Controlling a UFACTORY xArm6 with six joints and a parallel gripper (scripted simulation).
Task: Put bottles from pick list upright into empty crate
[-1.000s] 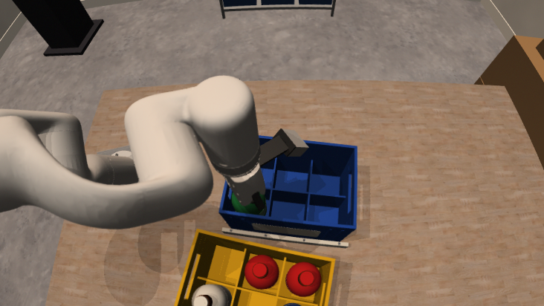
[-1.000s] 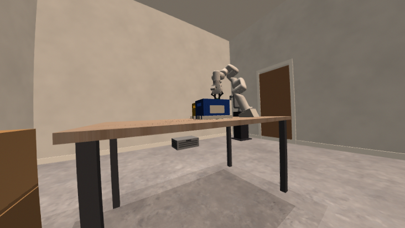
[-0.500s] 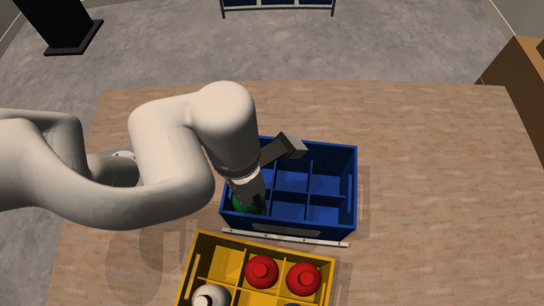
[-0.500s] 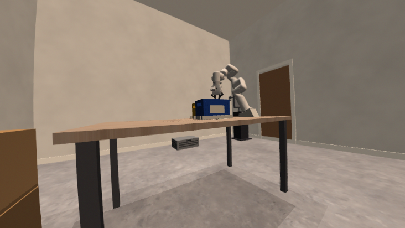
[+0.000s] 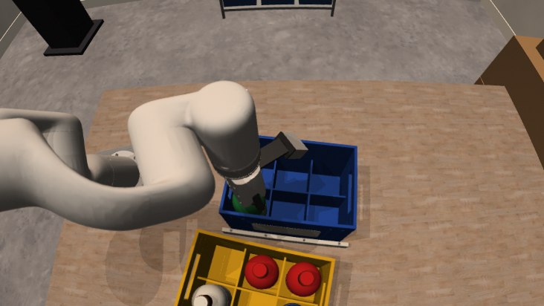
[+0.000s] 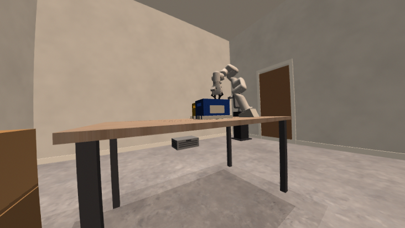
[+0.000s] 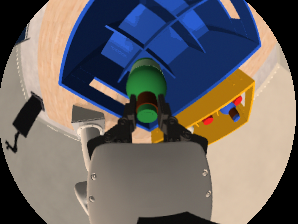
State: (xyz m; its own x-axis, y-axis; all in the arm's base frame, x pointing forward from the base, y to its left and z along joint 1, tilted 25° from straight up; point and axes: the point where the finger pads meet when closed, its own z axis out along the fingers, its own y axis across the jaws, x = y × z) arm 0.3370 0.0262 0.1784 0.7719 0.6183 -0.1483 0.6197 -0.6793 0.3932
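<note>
My gripper [image 5: 254, 200] is shut on a green bottle [image 5: 243, 208] and holds it upright down inside the near left cell of the blue crate [image 5: 293, 186]. In the wrist view the fingers grip the green bottle [image 7: 147, 90] by its neck over the blue crate [image 7: 160, 30]. The crate's other cells look empty. The yellow crate [image 5: 251, 271] at the front holds two red bottles [image 5: 261, 270] [image 5: 303, 278], a white bottle [image 5: 210, 297] and a blue one at the frame edge [image 5: 292, 304]. In the side view the gripper [image 6: 216, 96] stands at the blue crate's top [image 6: 212, 107].
A pale strip [image 5: 285, 237] lies on the table between the two crates, along the blue crate's near side. My arm [image 5: 151, 159] hangs over the table's left part. A brown box [image 5: 521, 87] stands off the table at the right.
</note>
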